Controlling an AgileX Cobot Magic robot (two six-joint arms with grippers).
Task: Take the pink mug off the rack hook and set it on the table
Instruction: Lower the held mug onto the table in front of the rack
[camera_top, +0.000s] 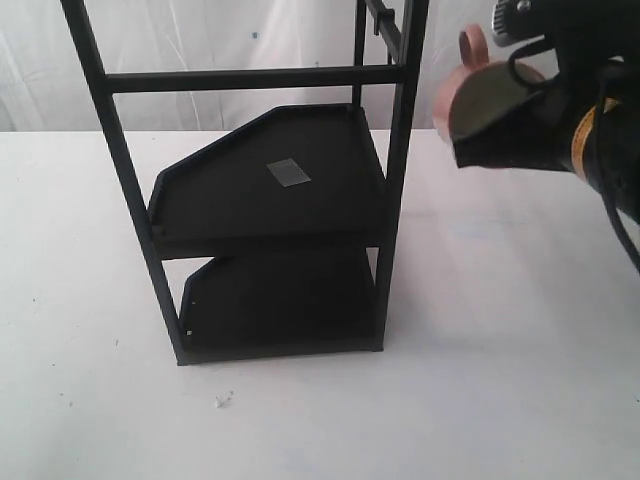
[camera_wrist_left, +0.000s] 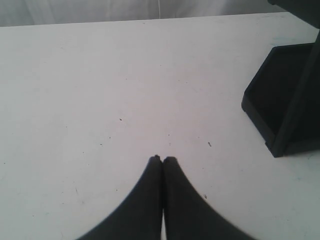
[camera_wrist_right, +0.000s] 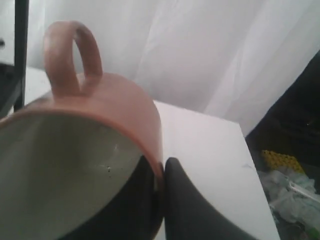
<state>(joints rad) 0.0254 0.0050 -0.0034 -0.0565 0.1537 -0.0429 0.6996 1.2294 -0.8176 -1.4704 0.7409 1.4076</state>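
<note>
The pink mug (camera_top: 447, 98) hangs tilted in the air to the right of the rack (camera_top: 275, 200), clear of the rack hook (camera_top: 384, 22) on the upper post. My right gripper (camera_wrist_right: 161, 167) is shut on the mug's rim, one finger inside the cream interior (camera_wrist_right: 60, 175) and one outside; the loop handle (camera_wrist_right: 70, 50) points away from the fingers. In the exterior view this gripper (camera_top: 500, 140) comes in from the upper right, above the table (camera_top: 500, 330). My left gripper (camera_wrist_left: 162, 159) is shut and empty, well above the white table (camera_wrist_left: 100, 90), with the rack's lower tray (camera_wrist_left: 280, 100) off to one side.
The upper tray carries a grey tape square (camera_top: 288, 172). A small white scrap (camera_top: 222, 400) lies on the table in front of the rack. White curtain hangs behind. Past the table edge, yellow and clear clutter (camera_wrist_right: 282, 165) shows in the right wrist view.
</note>
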